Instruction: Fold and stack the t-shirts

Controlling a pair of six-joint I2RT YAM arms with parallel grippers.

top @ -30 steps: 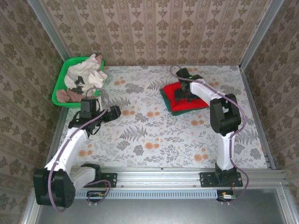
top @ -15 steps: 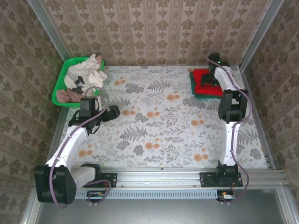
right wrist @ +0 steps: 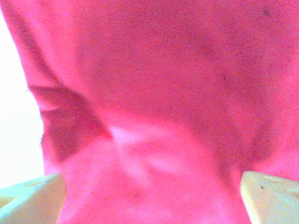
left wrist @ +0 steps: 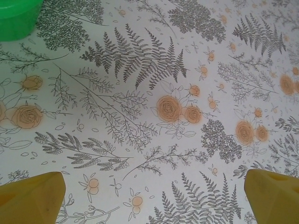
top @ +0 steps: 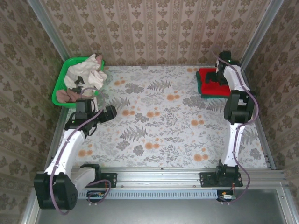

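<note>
Item: two folded t-shirts in one stack, with two grippers, both spread wide and holding nothing.

The green bin [top: 60, 86] is taken as the landmark; it stands at one far corner of the flowered table cover [top: 154, 126] and is heaped with loose pale clothes [top: 86, 74]. The red t-shirt [top: 205, 78] is laid folded on the dark green t-shirt [top: 210, 96], well apart from the bin, across the cover at the opposite far corner. The right gripper [top: 215, 77] is set over the red cloth [right wrist: 154, 93], its fingertips [right wrist: 32, 198] parted wide; whether they are touching the cloth cannot be told. The left gripper [top: 111, 113] is hung near the bin, on its nearer side, above bare cover, with its yellow fingertips [left wrist: 30, 198] wide apart and the bin's corner [left wrist: 14, 18] in its wrist view.
</note>
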